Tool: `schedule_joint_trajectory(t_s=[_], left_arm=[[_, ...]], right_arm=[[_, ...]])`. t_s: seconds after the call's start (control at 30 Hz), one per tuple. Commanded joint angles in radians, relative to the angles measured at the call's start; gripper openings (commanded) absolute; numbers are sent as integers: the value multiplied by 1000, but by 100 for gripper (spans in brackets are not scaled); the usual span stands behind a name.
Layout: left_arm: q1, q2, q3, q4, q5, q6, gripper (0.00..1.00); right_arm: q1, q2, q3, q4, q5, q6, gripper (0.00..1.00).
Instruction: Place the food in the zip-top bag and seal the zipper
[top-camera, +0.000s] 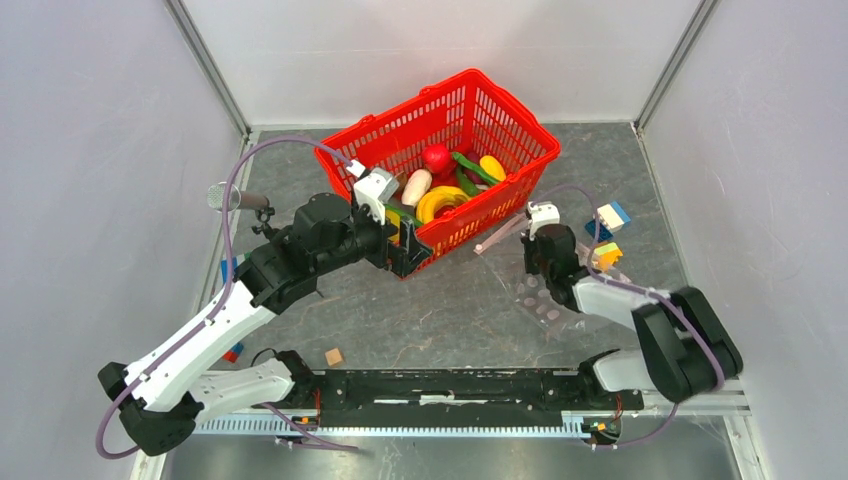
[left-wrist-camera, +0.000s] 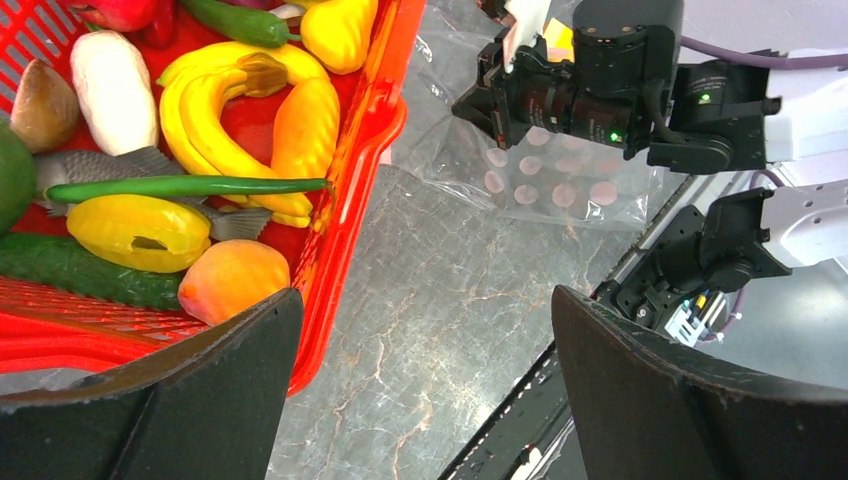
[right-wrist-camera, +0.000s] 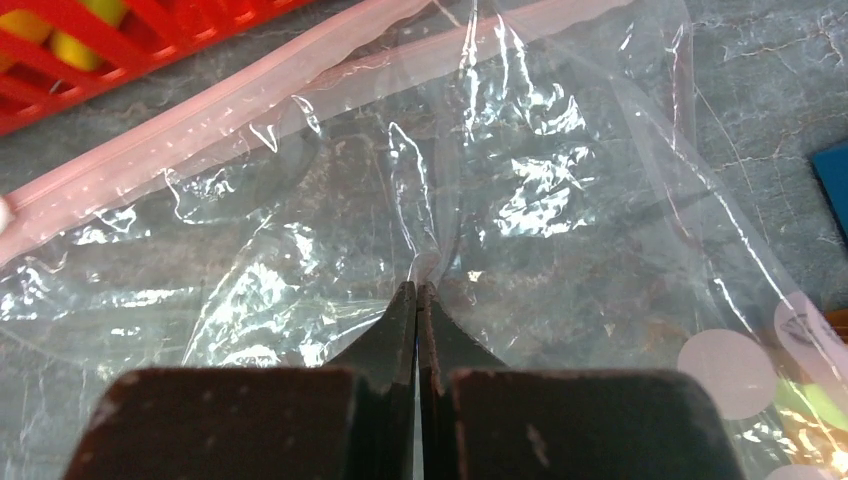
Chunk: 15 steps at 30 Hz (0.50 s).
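The food (top-camera: 440, 200), glossy toy bananas, a peach (left-wrist-camera: 232, 280), a cucumber and others, lies in the red basket (top-camera: 520, 130). My left gripper (left-wrist-camera: 425, 300) hangs open over the basket's near corner, nothing between its fingers. The clear zip-top bag (right-wrist-camera: 300, 200) with pale dots lies flat on the table right of the basket. Its pinkish zipper (right-wrist-camera: 200, 120) runs along the edge nearest the basket. My right gripper (right-wrist-camera: 417, 290) is shut, its tips pinching a ridge of the bag's film in the middle of the bag (top-camera: 545, 300).
Coloured building bricks (top-camera: 612, 215) lie beyond the bag at the right. A small wooden cube (top-camera: 334, 356) sits near the front rail (top-camera: 450, 385). More bricks (top-camera: 232, 352) lie by the left arm. Grey walls close in both sides.
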<state>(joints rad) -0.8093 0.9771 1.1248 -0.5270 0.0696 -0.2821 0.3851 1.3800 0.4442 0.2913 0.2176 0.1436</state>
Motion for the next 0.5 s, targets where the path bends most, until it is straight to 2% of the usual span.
schedule_joint_trajectory(t_s=[0.0, 0.13, 0.23, 0.3, 0.33, 0.47], left_arm=[[-2, -17, 20, 31, 60, -6, 100], [-3, -22, 26, 55, 128, -11, 100], [-4, -14, 43, 84, 236, -11, 100], [-7, -1, 55, 101, 295, -21, 100], [-9, 9, 65, 104, 321, -23, 100], [-31, 44, 87, 109, 354, -36, 100]], right_arm=[[-1, -200, -58, 16, -116, -39, 0], [-2, -427, -123, -46, -302, -65, 0], [-1, -601, -156, -138, -462, -106, 0], [29, -726, -197, -103, -471, -64, 0], [34, -780, -207, -79, -547, -61, 0], [37, -900, -159, -199, -570, -32, 0]])
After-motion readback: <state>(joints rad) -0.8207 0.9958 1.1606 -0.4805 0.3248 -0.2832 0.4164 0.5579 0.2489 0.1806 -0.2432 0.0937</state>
